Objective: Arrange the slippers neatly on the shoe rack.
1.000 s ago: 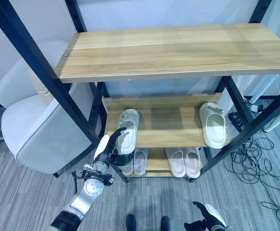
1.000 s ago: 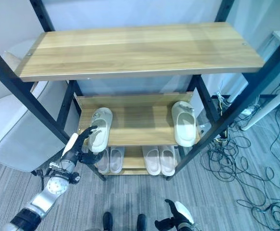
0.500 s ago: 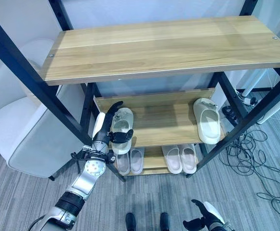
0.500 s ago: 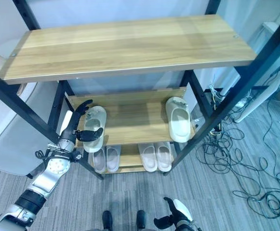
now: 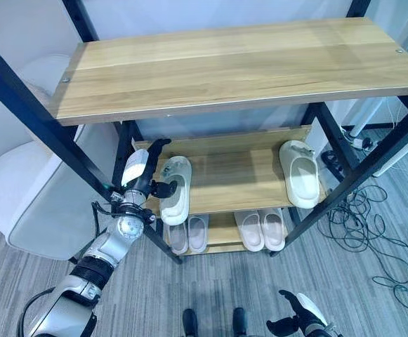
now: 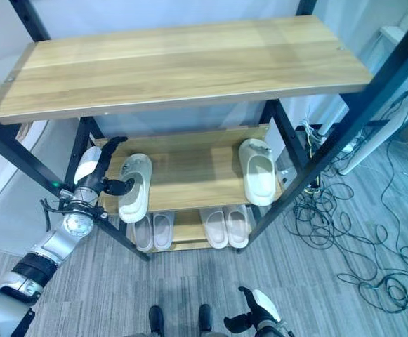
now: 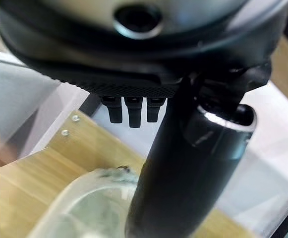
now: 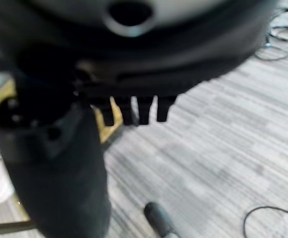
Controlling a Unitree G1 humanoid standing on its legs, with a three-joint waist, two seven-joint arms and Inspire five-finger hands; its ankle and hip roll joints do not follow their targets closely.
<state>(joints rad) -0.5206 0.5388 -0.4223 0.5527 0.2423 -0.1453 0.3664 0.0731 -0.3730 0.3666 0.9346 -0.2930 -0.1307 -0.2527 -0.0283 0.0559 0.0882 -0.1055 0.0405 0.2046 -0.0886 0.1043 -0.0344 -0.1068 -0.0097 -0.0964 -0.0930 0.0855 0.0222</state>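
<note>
A pale green slipper (image 5: 175, 189) lies toe-back at the left end of the rack's middle shelf (image 5: 239, 179), its heel over the front edge. My left hand (image 5: 143, 175) stands just left of it with fingers straight and pointing level toward the shelf's back, the thumb (image 7: 183, 173) resting against the slipper (image 7: 79, 208). Its mate (image 5: 298, 174) lies at the shelf's right end. My right hand (image 5: 298, 324) hangs low over the floor, open and holding nothing.
Two pale pairs of slippers (image 5: 188, 235) (image 5: 263, 230) sit on the bottom shelf. The broad wooden top shelf (image 5: 239, 63) overhangs the middle one, with black posts (image 5: 45, 119) at the corners. A white chair (image 5: 28, 203) stands left; cables (image 5: 386, 232) lie right.
The camera has shifted. My left hand rose from the slipper's heel at the shelf's front edge to its left side. The right hand stayed put.
</note>
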